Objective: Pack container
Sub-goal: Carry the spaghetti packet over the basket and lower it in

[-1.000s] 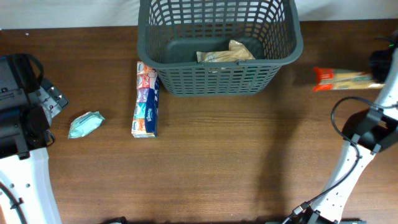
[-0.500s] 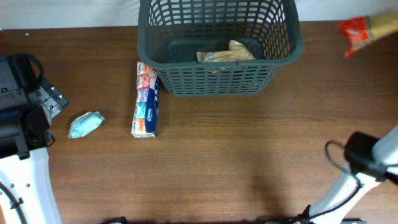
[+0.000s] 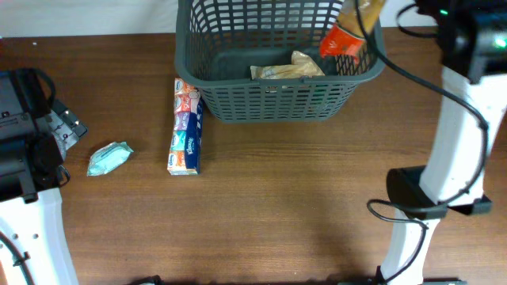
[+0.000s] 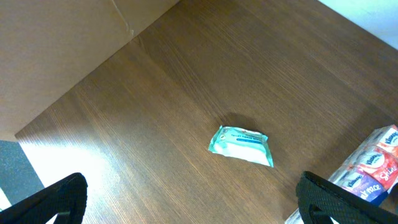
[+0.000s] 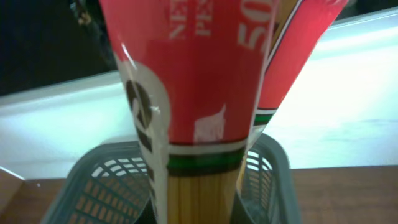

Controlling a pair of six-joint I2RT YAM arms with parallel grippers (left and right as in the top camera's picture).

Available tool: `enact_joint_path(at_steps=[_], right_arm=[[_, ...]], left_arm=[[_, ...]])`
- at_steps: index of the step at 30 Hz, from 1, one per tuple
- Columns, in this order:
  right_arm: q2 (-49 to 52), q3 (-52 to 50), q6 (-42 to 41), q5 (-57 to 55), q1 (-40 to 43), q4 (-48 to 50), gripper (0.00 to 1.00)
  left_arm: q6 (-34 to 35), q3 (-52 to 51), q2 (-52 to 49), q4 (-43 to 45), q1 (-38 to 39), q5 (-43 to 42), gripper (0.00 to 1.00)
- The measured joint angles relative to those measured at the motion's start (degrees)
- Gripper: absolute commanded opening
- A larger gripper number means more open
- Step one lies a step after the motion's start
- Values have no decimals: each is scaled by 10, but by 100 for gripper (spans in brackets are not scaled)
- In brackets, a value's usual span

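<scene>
Nearest you, your left gripper hangs over bare wooden table at the left edge, its jaws spread wide with nothing between them. Just beyond it a teal wet-wipes pack lies flat on the wood, apart from everything else. To the right of the wipes is a pocket-tissue multipack, lying lengthwise. Its far end sits just beside the near left corner of the container; you cannot tell whether they touch.

The container stands upright at the far middle of the table, well away from your left gripper. On its floor rests a crumpled tan packet, towards the right of centre.

Your right arm reaches up the right side of the table to the far edge. Your right gripper holds a spaghetti packet in the air above the container's far right corner. The fingers themselves are outside the overhead view. From overhead the packet is tilted, with its red end higher and over the inside of the right wall. From the right wrist the packet fills most of the view and the container's grey rim lies below it. You cannot tell whether the packet touches the container.
</scene>
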State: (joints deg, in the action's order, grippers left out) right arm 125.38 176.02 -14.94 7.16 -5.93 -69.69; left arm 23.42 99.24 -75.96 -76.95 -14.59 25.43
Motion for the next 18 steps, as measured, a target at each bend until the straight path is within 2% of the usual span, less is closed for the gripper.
enact_joint_path(at_steps=[7,18], right_arm=[[52,-86,6,-2,-18,53,4],[71,-251,7,-40,-20,64,5]], left_arm=[[0,0,0,0,0,0,99],[0,0,0,0,0,0,99]])
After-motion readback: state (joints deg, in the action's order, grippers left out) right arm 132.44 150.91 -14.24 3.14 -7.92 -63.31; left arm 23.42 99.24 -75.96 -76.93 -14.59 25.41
